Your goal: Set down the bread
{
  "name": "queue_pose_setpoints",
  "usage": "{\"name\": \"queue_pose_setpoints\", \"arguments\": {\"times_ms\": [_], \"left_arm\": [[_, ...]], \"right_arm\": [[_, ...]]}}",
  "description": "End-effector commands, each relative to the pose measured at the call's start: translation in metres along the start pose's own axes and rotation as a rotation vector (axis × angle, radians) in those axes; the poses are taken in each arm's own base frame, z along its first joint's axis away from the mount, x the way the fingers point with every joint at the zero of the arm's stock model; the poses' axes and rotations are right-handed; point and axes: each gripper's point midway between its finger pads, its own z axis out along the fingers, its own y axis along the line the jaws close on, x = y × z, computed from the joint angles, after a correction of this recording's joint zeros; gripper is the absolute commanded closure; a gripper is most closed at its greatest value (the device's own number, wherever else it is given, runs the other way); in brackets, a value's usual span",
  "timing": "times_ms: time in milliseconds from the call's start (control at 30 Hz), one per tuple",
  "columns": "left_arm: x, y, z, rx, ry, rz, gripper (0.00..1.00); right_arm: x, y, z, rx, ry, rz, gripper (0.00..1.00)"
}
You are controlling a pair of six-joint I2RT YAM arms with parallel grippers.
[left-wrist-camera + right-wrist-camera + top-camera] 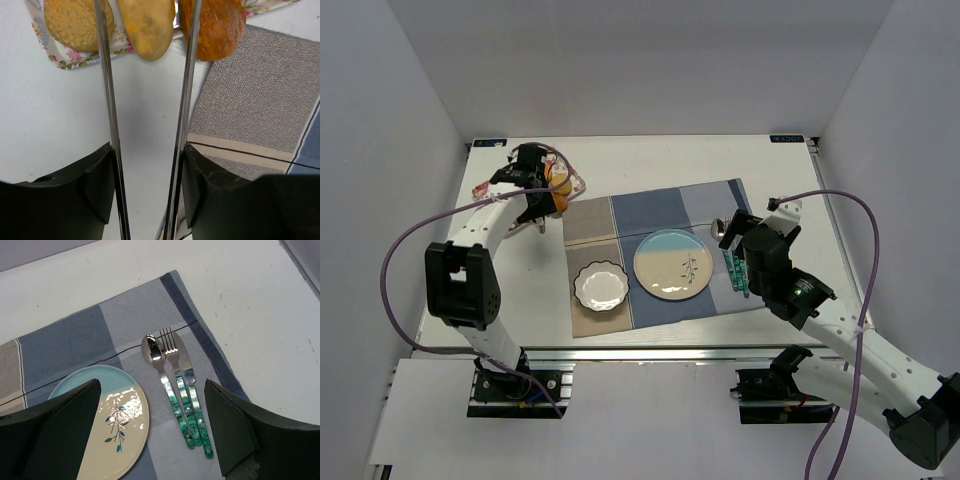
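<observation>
White tabletop (650, 160) runs bare along its far edge, beyond the woven checked placemat (660, 215). Near the far-left corner, the left gripper's (147, 75) thin metal blades stand spread either side of the smooth oval golden bread roll (146, 25), which overlaps the edge of the floral tray (60, 60). The right gripper (152, 385) gapes wide.

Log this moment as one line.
left gripper open, bread between fingers at tray | right gripper open over cutlery | bread not placed

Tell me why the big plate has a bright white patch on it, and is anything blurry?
Right wrist view: that patch is light bouncing off the glossy plate; the spoon glints too. Left wrist view: the bread looks slightly soft, probably because it is so close to the camera. Top external view: even light, only faint shadows, nothing blurry.
</observation>
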Motion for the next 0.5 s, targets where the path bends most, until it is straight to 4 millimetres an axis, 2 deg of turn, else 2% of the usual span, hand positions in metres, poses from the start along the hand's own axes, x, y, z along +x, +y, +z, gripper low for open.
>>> {"name": "queue_pose_setpoints", "arguments": {"times_ms": [0, 133, 467], "left_arm": [[-0.015, -0.003, -0.008, 0.002, -0.012, 0.011, 0.40], [-0.011, -0.001, -0.001, -0.021, 0.011, 0.010, 0.37], [0.002, 0.006, 0.012, -0.071, 0.057, 0.002, 0.38]], "right_arm": [[-0.012, -0.007, 0.003, 0.046, -0.053, 0.013, 0.11], [-0.010, -0.011, 0.006, 0.064, -0.050, 0.009, 0.11], [-0.008, -0.013, 0.007, 0.067, -0.047, 0.013, 0.11]]}}
